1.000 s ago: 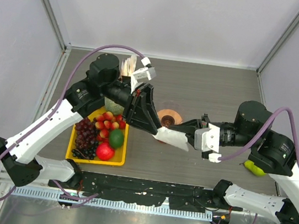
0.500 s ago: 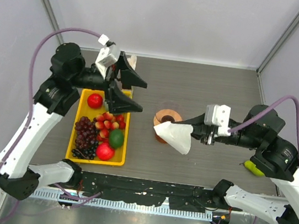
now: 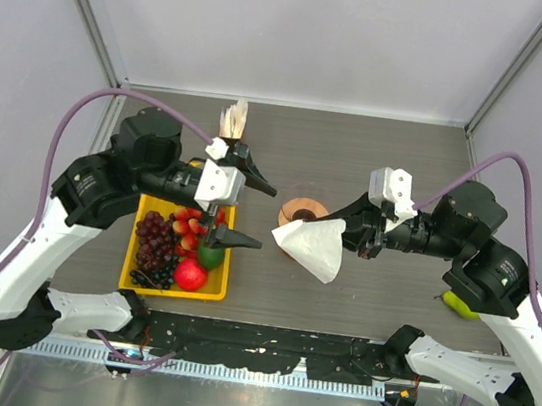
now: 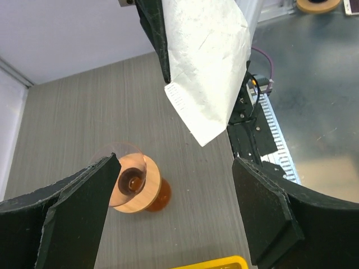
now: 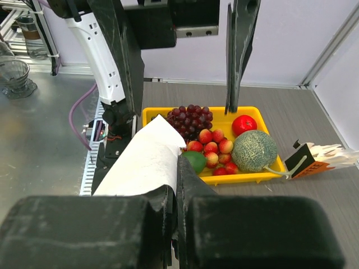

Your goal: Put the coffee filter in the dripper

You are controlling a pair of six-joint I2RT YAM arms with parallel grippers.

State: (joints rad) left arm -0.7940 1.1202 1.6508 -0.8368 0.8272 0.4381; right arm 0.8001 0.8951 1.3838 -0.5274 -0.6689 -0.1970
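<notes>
right gripper (image 3: 350, 236) pinches coffee filter (image 3: 311, 247), held in air near dripper (image 3: 302, 210). left gripper (image 3: 254, 215) fingers spread wide, empty

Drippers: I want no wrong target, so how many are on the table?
1. The dripper stands between the arms, by the filter that the right gripper holds. None seems hidden.

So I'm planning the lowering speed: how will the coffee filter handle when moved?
Probably floppy: the coffee filter hangs from the right end effector, pinched at one edge. Likely very light, being thin paper, so it may buckle against the dripper.
</notes>
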